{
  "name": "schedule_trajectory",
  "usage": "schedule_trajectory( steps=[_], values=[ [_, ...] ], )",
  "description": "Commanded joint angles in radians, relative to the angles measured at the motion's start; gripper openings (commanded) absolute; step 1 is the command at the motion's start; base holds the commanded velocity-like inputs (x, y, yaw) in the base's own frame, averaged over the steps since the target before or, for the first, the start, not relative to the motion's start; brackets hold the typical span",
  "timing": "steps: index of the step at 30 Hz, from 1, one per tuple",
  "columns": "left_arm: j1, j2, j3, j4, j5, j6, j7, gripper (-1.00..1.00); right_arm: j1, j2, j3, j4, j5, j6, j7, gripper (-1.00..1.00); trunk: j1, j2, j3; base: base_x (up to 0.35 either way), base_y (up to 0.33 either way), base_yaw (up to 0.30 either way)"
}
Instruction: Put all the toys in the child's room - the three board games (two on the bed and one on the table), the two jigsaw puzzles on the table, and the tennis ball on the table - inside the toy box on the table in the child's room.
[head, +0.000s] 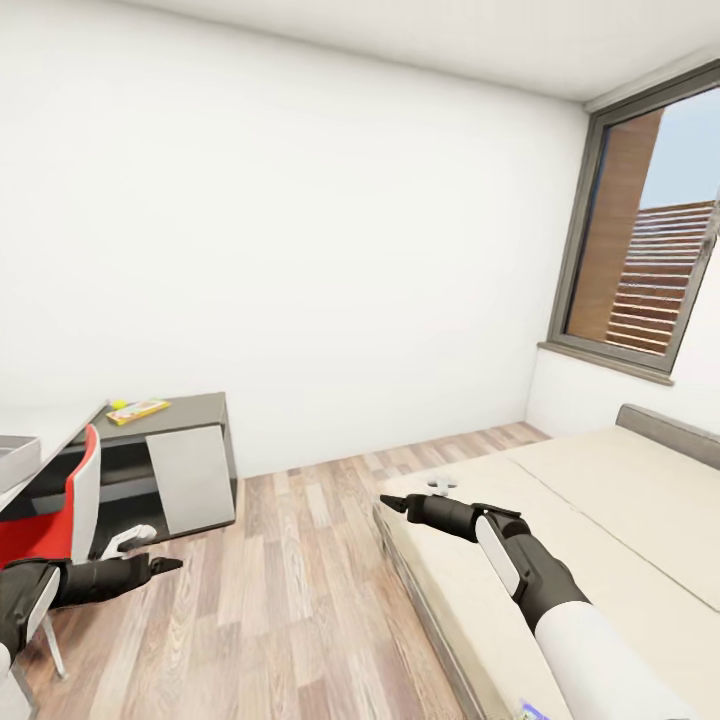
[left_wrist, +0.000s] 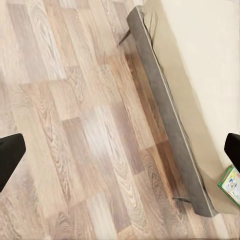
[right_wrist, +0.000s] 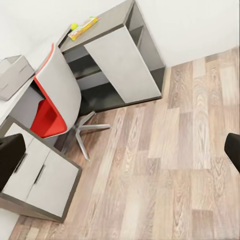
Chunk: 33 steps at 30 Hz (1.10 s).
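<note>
Toy box sits way off at the near end of the white table, a grey open bin you can also catch at the head view's left edge. Further along, on the dark grey desk against the wall, there's a flat yellow box, looks like a game or puzzle but too small to say which, with a little yellow-green ball just beside it. Right wrist view shows the same pair on that desk, box and ball. A red and white chair is parked in front of the table.

Bed takes up the right side, with beige mattress and grey frame. A colourful green-edged box lies on the bed near its corner in the left wrist view, and a sliver of something colourful pokes in at the bottom of the head view, next to the right arm.

Left gripper hangs over the wood floor, fingers spread wide in its wrist view, nothing between them. Right gripper is out over the bed's corner, also spread wide and holding nothing. Window is up on the right wall.
</note>
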Motion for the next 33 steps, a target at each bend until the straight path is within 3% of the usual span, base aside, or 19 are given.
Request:
schedule_trajectory(
  steps=[1, 12, 19, 33],
  values=[
    [0.0, -0.001, 0.007, -0.001, -0.01, 0.006, -0.008, 1.0, -0.001, -0.001, 0.003, 0.0, -0.009, 0.006, -0.002, 1.0, 0.0, -0.001, 0.0, 0.0, 0.012, -0.277],
    [0.0, -0.001, 0.007, -0.001, -0.01, 0.006, -0.008, 1.0, -0.001, 0.0, 0.003, -0.001, -0.009, 0.006, -0.002, 1.0, 0.0, -0.001, 0.0, 0.0, 0.033, -0.224],
    [0.0, -0.001, 0.007, -0.001, -0.01, 0.007, -0.008, 1.0, -0.001, 0.0, 0.003, -0.002, -0.009, 0.006, -0.002, 1.0, 0.0, -0.001, -0.002, 0.0, 0.24, -0.075],
    [0.0, -0.001, 0.007, -0.001, -0.01, 0.006, -0.008, 1.0, -0.001, -0.001, 0.003, 0.0, -0.011, 0.008, -0.002, 1.0, 0.0, -0.001, -0.014, 0.0, 0.187, -0.22]
  ],
)
